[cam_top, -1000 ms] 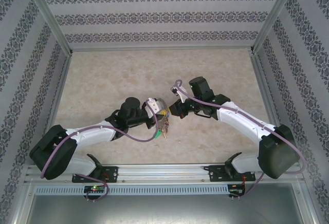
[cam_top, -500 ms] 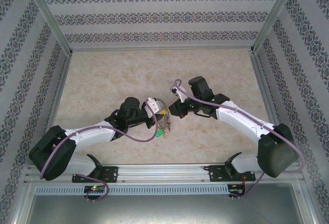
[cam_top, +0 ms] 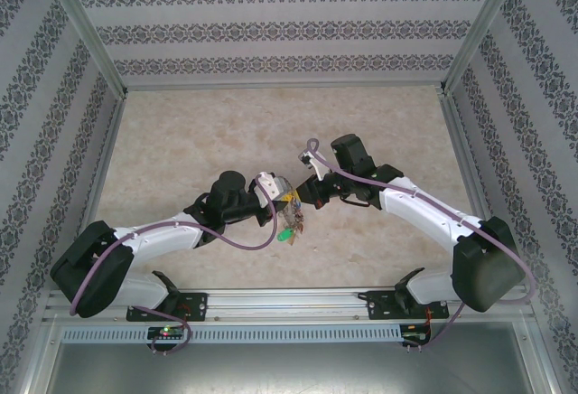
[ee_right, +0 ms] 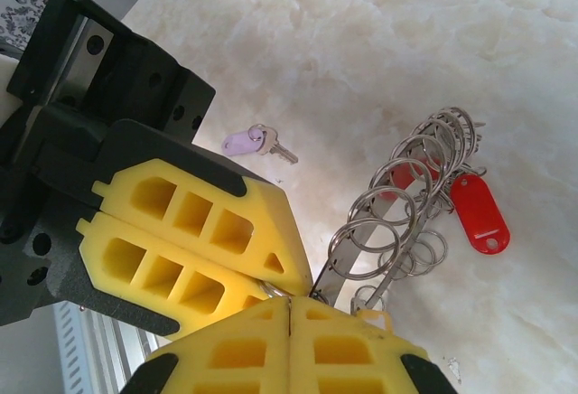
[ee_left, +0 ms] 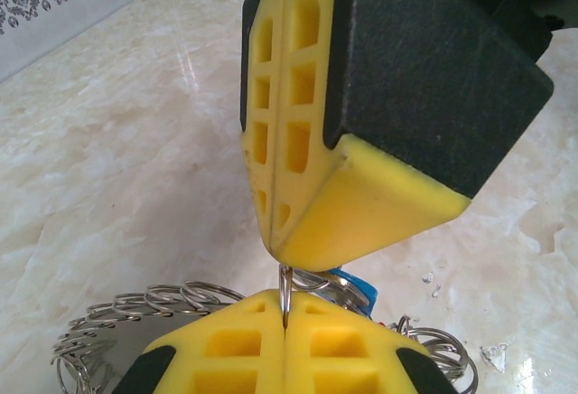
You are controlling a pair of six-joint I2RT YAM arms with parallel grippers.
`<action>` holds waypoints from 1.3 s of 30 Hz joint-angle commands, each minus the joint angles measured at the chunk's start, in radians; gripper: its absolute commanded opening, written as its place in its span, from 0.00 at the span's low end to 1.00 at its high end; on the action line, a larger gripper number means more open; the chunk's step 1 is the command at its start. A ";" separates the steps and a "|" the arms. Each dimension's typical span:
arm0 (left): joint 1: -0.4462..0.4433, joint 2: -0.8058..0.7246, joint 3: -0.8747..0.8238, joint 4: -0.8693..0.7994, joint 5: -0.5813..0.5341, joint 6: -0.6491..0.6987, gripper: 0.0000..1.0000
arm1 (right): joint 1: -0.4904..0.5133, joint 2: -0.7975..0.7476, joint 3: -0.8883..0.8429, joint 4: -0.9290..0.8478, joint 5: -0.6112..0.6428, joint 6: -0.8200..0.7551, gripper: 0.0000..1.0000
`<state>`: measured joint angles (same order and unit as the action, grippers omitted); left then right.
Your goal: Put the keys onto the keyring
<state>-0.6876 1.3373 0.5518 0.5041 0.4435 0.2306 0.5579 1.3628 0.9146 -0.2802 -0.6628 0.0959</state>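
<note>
Much of the keyring (ee_left: 135, 308) behind the left end effector (ee_left: 284, 317), bottom cut off.

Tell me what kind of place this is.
Likely a robot test cell, not a home: two robot arms bolted to an aluminium rail, a marble-look tabletop, and patterned wall panels boxing it in.
</note>
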 commanded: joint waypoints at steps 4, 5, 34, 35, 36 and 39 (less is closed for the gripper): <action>-0.011 -0.035 0.005 0.060 -0.005 -0.008 0.00 | -0.021 -0.019 0.002 0.004 0.055 0.017 0.00; -0.012 -0.035 -0.004 0.072 -0.015 -0.014 0.00 | -0.026 -0.023 0.001 0.005 0.075 0.027 0.00; -0.012 0.025 0.010 0.052 -0.024 -0.025 0.13 | 0.020 -0.056 0.050 0.012 0.043 0.058 0.00; -0.012 0.025 0.013 0.051 -0.022 -0.024 0.13 | 0.021 -0.055 0.053 0.007 0.037 0.053 0.00; -0.012 0.025 0.014 0.049 -0.020 -0.022 0.13 | 0.023 -0.054 0.055 0.004 0.036 0.050 0.00; -0.012 0.026 0.022 0.034 -0.015 -0.017 0.14 | 0.029 -0.057 0.055 0.000 0.027 0.042 0.00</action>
<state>-0.6941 1.3540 0.5434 0.5732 0.4095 0.1860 0.5724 1.3300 0.9325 -0.2821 -0.5995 0.1677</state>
